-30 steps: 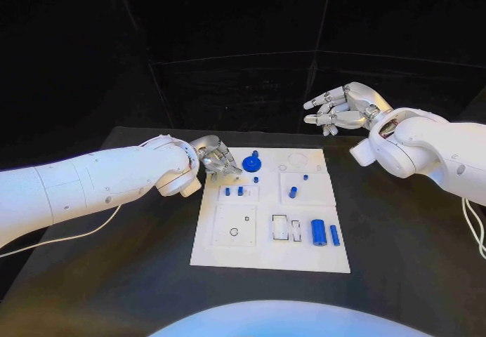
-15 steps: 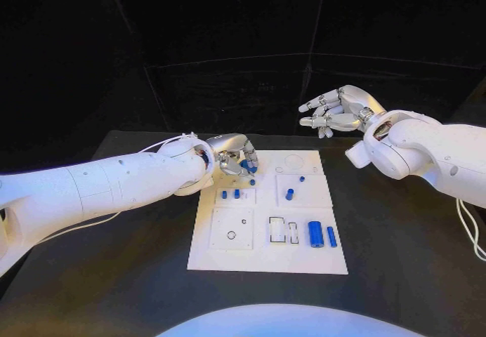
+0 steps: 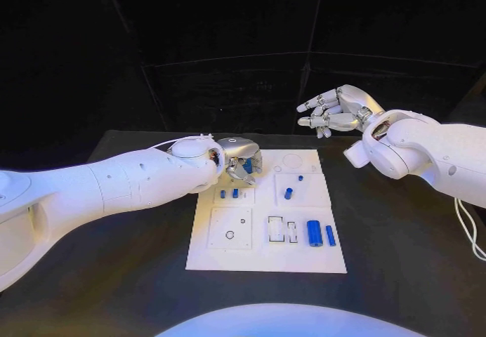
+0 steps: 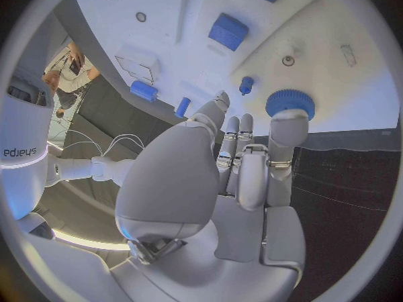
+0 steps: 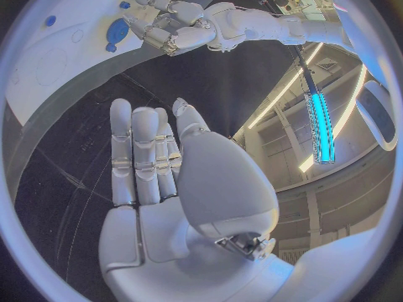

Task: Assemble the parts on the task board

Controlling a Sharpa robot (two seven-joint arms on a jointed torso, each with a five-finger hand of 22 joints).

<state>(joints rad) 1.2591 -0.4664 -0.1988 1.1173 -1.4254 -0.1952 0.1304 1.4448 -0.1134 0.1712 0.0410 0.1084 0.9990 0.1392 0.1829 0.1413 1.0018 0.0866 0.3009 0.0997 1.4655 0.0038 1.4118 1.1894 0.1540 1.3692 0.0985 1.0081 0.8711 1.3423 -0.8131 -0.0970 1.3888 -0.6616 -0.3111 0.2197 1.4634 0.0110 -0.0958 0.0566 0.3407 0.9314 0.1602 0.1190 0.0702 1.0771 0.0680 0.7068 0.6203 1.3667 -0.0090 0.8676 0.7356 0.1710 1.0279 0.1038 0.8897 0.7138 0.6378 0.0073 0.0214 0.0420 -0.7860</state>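
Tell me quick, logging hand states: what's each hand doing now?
Left hand: fingers at the blue gear; grip cannot be told.
Right hand: open, holding nothing.

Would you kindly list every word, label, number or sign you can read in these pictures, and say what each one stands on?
"sharpa", seen upside down and mirrored, on the robot's white arm in the left wrist view.
No text, numbers or signs can be read on the task board or the blue parts.
No marking can be read on the left hand or the right hand.
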